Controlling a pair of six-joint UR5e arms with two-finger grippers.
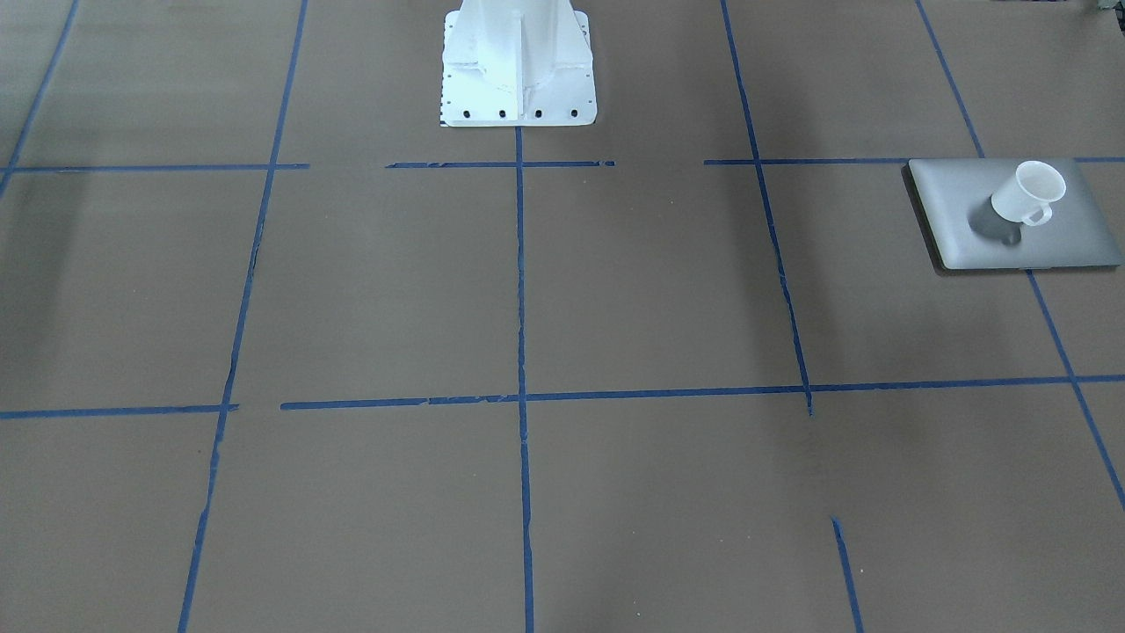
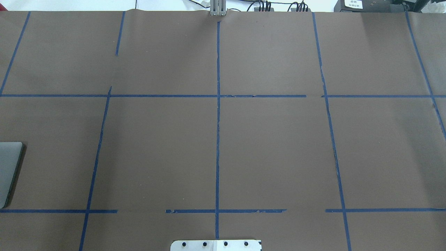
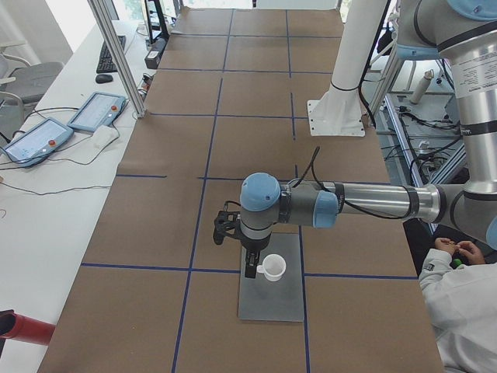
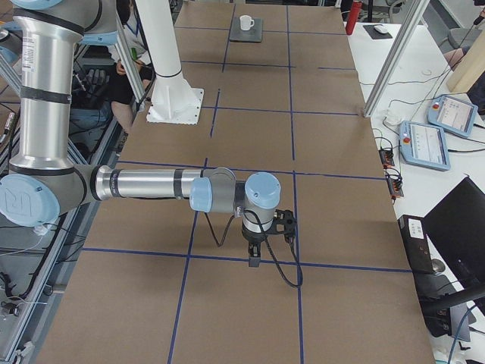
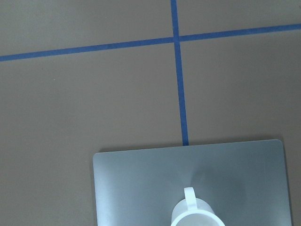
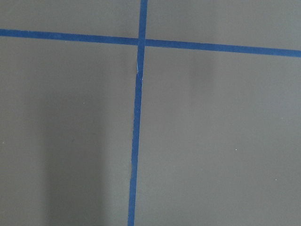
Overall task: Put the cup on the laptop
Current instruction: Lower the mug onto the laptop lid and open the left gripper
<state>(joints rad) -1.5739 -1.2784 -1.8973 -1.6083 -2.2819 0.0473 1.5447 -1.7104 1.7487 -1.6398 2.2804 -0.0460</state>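
Sitting below L jaws: cup (image 3: 274,266).

Brown table (image 1: 659,290) crossed by blue tape lines (image 1: 520,264).

A robotics lab; a table (image 2: 278,146) gridded with blue tape (image 1: 521,264) carries a bolted white arm pedestal (image 1: 517,61); teach pendants (image 3: 97,111) lie beside that table.

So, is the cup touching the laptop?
Touching. The front-facing view shows the cup standing on the laptop, with no gap under its base.
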